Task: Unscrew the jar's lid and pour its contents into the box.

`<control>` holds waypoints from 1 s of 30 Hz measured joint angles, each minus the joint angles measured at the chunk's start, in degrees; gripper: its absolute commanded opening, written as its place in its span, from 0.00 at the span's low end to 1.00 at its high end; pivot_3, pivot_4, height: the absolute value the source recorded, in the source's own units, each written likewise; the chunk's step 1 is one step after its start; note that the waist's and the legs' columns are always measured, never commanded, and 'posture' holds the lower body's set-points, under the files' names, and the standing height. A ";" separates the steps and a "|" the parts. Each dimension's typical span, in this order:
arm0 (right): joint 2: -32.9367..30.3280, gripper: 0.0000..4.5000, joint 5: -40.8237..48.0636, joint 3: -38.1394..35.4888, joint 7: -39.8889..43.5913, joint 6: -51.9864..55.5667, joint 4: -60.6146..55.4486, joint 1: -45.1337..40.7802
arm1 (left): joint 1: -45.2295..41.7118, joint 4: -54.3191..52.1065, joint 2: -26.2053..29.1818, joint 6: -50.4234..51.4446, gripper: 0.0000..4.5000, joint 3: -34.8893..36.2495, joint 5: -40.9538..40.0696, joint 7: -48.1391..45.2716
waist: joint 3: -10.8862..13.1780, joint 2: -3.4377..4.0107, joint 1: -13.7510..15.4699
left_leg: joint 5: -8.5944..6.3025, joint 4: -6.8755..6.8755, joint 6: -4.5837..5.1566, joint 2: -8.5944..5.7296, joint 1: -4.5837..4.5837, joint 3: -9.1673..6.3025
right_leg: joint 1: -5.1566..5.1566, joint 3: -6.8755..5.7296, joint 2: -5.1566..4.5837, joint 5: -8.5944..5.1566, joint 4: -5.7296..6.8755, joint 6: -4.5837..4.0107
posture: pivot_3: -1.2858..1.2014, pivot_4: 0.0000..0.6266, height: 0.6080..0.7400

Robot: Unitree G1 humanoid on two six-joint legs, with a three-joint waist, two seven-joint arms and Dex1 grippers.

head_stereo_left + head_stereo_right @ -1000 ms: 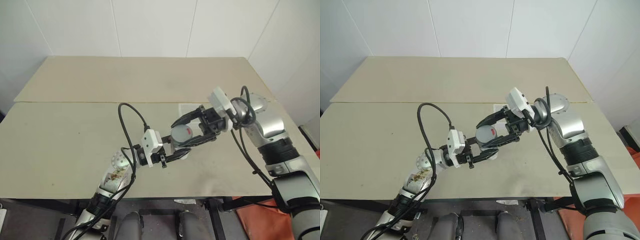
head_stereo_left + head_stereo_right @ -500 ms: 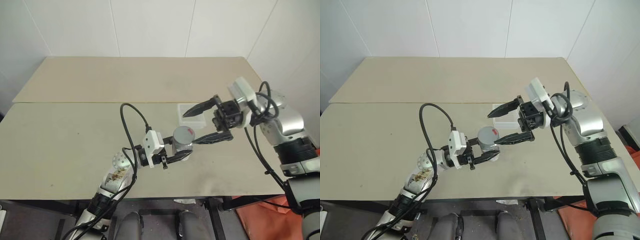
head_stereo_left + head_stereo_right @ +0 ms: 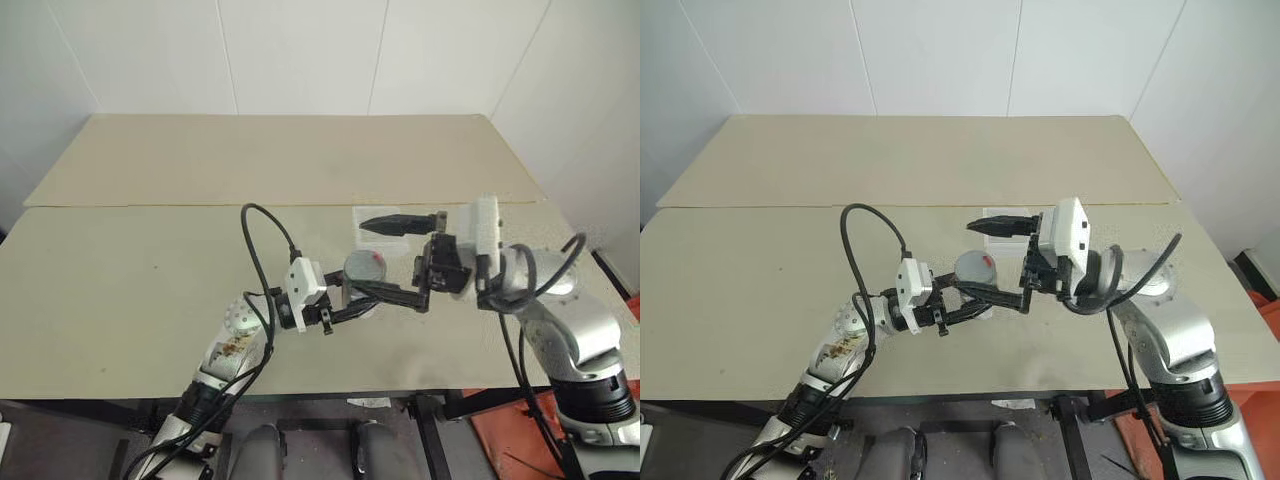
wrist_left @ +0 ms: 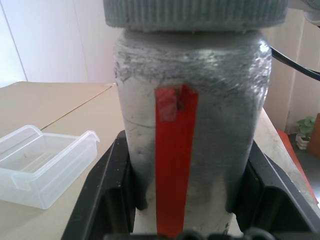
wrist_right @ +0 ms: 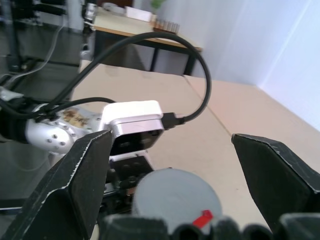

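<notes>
My left gripper [image 3: 360, 300] is shut on the jar [image 4: 192, 150], holding it upright above the table. The jar is clear, looks grey inside and bears a red strip. Its grey lid [image 3: 365, 267], with a small red mark, sits on top of the jar. My right gripper [image 3: 370, 257] points level at the jar from the right and stands open. One of its fingers [image 3: 392, 222] is beyond the lid, the other is on the near side, and neither touches it. The clear plastic box [image 4: 45, 165] lies on the table just behind the jar, partly hidden by the far finger.
The table is two beige boards with a seam [image 3: 150, 205] across it, and white walls stand close behind. A black cable [image 3: 262, 240] loops up from my left wrist. The table's front edge [image 3: 120, 395] runs just below my arms.
My right gripper let go of the lid, opened wide and drew back to the right. It then turned level, and its fingers now straddle the lid. The left gripper and jar stayed put.
</notes>
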 measured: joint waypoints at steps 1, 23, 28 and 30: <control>0.47 1.00 -0.57 0.13 -0.87 0.23 -0.02 0.00 | -0.17 0.00 0.14 0.27 0.46 -0.01 -0.16 -0.44 | 0.00 0.00 0.02 | 0.00 0.01 0.00 0.01 0.01 0.00 | 0.00 0.00 0.01 0.00 0.00 -0.01 | 0.52 0.24 1.00; 3.02 1.00 -7.13 2.74 -0.69 -0.91 3.19 0.63 | -0.58 -0.05 1.21 0.72 0.46 0.09 0.05 0.46 | 0.00 0.00 0.04 | 0.00 -0.05 0.00 0.05 -0.01 0.00 | 0.00 0.00 0.05 0.00 -0.04 -0.01 | 0.52 0.24 1.00; 2.52 1.00 -7.04 1.72 0.33 -1.77 3.67 1.81 | -0.57 -0.05 1.79 0.91 0.46 0.40 -0.23 0.28 | 0.00 0.00 0.04 | 0.00 -0.04 0.00 0.04 -0.02 0.00 | 0.00 0.00 0.05 0.00 -0.04 -0.01 | 0.52 0.24 1.00; 1.95 1.00 -6.93 1.04 0.85 -2.23 3.68 2.48 | -0.57 -0.04 1.78 0.91 0.46 0.48 -0.26 0.20 | 0.00 0.00 0.05 | 0.00 -0.04 0.00 0.04 -0.02 0.00 | 0.00 -0.01 0.05 -0.01 -0.04 -0.01 | 0.52 0.24 1.00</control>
